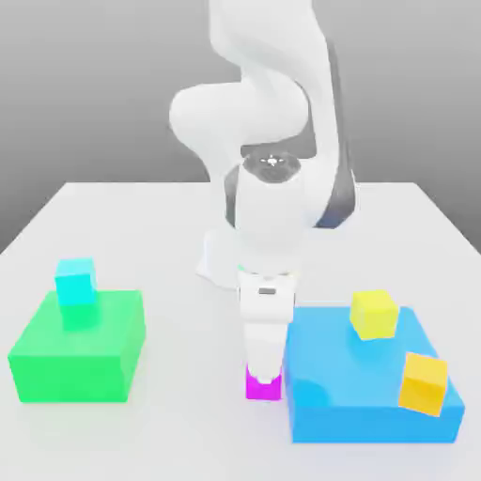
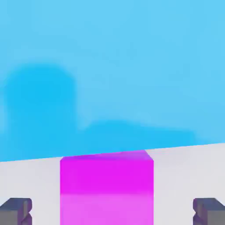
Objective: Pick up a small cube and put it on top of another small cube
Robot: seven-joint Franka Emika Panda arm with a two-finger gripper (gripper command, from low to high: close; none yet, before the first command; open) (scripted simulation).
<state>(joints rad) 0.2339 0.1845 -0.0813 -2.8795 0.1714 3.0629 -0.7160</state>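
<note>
Small plain magenta cube point(image 1: 263, 384) on the white table point(image 1: 169, 432), just left of the big blue block point(image 1: 371, 395) in the exterior view. Gripper point(image 2: 112, 213) spread wide, fingertips point(image 2: 16, 211) flanking it without touching.

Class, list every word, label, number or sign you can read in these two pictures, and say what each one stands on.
None can be read.
The magenta cube, blue block, green block, cyan cube, yellow cube and orange cube have plain faces.
The arm carries a small dark mark above the gripper, too small to tell whether it is text.
</note>
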